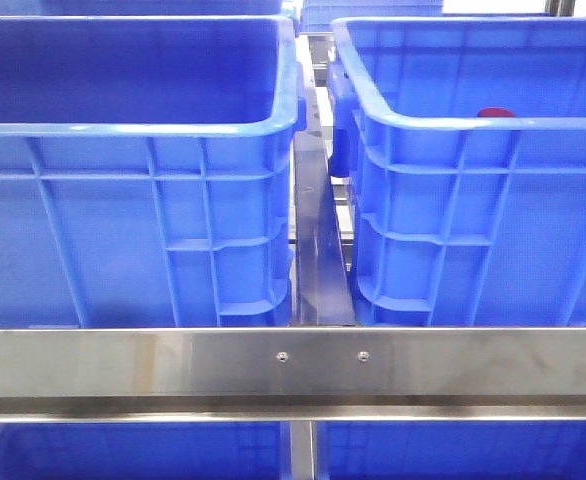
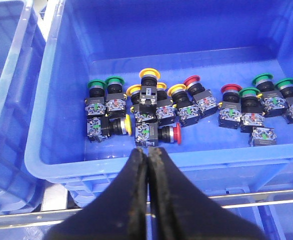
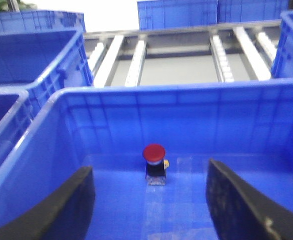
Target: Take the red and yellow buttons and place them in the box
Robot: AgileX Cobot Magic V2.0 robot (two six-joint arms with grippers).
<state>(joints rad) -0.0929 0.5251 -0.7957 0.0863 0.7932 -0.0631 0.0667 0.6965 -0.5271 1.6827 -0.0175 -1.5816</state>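
Left claw (image 2: 147, 152) shut, empty, over button pile (image 2: 186, 107); right claw (image 3: 149, 200) wide open, lone red button (image 3: 154, 159) ahead.

Setting reads as an industrial workshop or warehouse parts-handling station. Evidence: large blue plastic crates (image 1: 133, 180) sit side by side on a stainless steel rail (image 1: 293, 362) with two screw heads; roller conveyor tracks (image 3: 221, 57) run behind the crates, with further blue crates (image 3: 176, 14) stacked beyond. One crate (image 2: 56, 150) holds a loose batch of industrial push-button switches (image 2: 151, 107) with red, yellow and green caps on contact blocks, i.e. bulk electrical components.
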